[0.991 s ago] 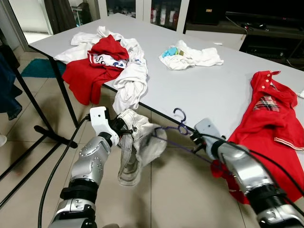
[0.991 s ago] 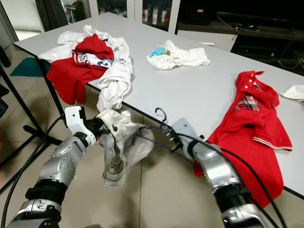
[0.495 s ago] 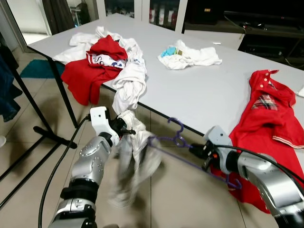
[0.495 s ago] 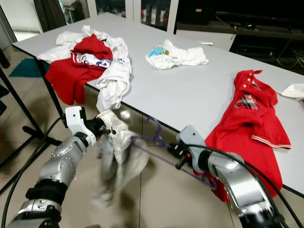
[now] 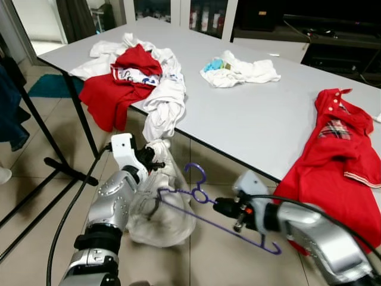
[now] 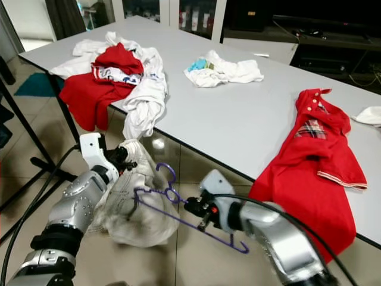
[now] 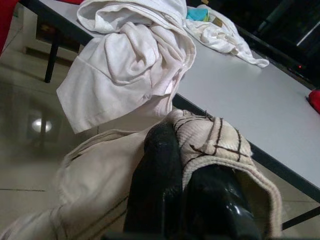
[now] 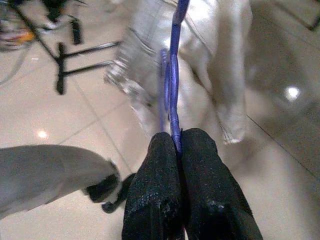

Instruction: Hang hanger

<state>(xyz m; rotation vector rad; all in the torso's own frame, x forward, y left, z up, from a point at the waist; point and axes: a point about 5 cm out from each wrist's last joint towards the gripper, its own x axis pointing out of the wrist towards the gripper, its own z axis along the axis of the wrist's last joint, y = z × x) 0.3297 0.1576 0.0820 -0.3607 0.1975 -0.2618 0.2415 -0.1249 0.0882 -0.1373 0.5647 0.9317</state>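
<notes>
A purple wire hanger (image 5: pixel 208 208) hangs in the air below the table's front edge, hook up, with my right gripper (image 5: pixel 221 207) shut on its upper arm. In the right wrist view the black fingers (image 8: pixel 172 200) pinch the purple wire (image 8: pixel 172 95). My left gripper (image 5: pixel 156 164) is shut on the waistband of a cream-white garment (image 5: pixel 158 208) that sags toward the floor. One end of the hanger is in front of that garment. In the left wrist view the fingertips (image 7: pixel 165 170) clamp the ribbed cream edge (image 7: pixel 210 137).
A grey table (image 5: pixel 250 113) carries a red-and-white clothes pile (image 5: pixel 134 77) at its left end, a small white bundle (image 5: pixel 238 68) further back and a red polo shirt (image 5: pixel 339 143) draped over the right edge. A black rack foot (image 5: pixel 59 164) stands on the tiled floor at left.
My right gripper has carried the hanger left, toward the garment. The cream garment has swung and now spreads wider, hanging lower from my left gripper.
</notes>
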